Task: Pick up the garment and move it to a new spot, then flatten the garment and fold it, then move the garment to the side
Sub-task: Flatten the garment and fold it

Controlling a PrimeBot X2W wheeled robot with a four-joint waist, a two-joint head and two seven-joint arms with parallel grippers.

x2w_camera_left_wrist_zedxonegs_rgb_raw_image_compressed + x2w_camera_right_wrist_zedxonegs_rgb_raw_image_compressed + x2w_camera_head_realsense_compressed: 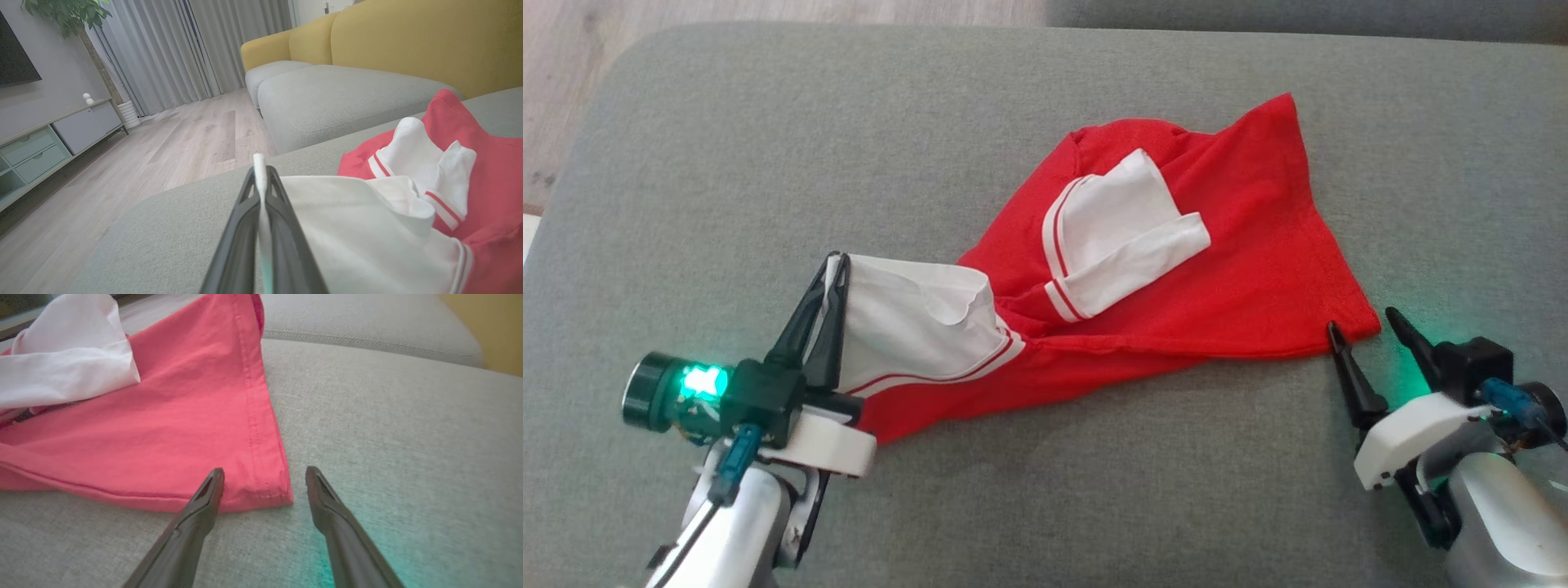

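A red garment (pixel 1225 269) with white sleeves lies rumpled on the grey cushion (pixel 768 147). My left gripper (pixel 835 263) is shut on the edge of one white sleeve (pixel 907 322); the left wrist view shows that white cloth (pixel 260 179) pinched between the fingers. The other white sleeve (pixel 1119 229) lies folded on the red body. My right gripper (pixel 1364 320) stands open at the garment's lower right corner (pixel 269 490), which lies between the two fingertips and just beyond them in the right wrist view.
The grey cushion spreads wide around the garment. Wooden floor (pixel 645 16) shows past its far left edge. A second grey cushion (pixel 339 98) and a yellow sofa back (pixel 408 36) stand beyond, with a low cabinet (pixel 49 134) and curtains across the room.
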